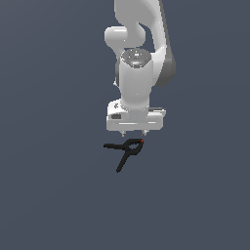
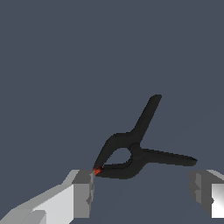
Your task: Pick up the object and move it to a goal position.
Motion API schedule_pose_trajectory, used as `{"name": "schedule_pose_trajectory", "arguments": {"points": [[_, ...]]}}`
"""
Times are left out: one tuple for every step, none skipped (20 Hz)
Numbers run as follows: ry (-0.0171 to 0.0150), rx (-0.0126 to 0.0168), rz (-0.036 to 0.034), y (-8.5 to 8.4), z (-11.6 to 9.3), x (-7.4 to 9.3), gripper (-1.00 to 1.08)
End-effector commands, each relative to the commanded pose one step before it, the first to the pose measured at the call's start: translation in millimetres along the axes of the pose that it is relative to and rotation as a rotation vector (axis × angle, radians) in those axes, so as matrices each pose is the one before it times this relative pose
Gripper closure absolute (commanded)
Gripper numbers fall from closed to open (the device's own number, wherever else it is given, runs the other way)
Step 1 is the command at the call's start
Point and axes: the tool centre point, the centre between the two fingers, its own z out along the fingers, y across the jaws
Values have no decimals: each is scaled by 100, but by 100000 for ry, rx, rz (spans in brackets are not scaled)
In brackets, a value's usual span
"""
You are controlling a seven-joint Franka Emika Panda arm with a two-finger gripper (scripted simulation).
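The clamp [image 1: 126, 150] is lying flat on the plain dark grey floor [image 1: 49, 195], right under the arm's hand. It's all black except for a tiny red-orange tip [image 2: 96, 171] at the end of its looped jaw. The two thin handles splay out from the loop: in the exterior view one sticks out toward that view's left, the other angles down toward the lower part of the picture, and the red tip sits on the exterior view's right end of the clamp.

The gripper [image 1: 134, 134] hangs just above it, pointing straight down, and the fingers are spread wide, way wider than the loop of the clamp. Nothing is held between them. In the wrist view you can see both fingers, one [image 2: 83, 192] grey and white with its inner corner right next to the red tip, the other [image 2: 203, 192] off past the end of one handle. Whether that first finger actually touches the tip I can't tell; it looks super close, but could just be overlap from the camera angle. The second finger is clearly apart from the clamp.

The white arm [image 1: 139, 49] rises up out of the top of the exterior view.
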Motion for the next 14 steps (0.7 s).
{"name": "schedule_pose_trajectory", "arguments": {"points": [[-312,115,2950,-205,413,-126,-60],[-141,49,1462,-93,196,-62,-60],[-154,49,1592,-97,213,-69,-60],[-167,47,1720,-104,230,-77,-60],[-179,45,1850,-109,247,-85,-60],[-192,40,1980,-114,264,-94,-60],[-204,35,2112,-118,281,-103,-60],[-216,27,2243,-121,298,-113,-60],[-228,19,2374,-123,314,-123,-60],[-239,8,2503,-124,330,-134,-60],[-240,-4,2548,-122,335,-141,-60],[-238,-16,2550,-116,335,-145,-60],[-235,-28,2552,-109,334,-148,-60],[-231,-39,2554,-103,333,-151,-60]]}}
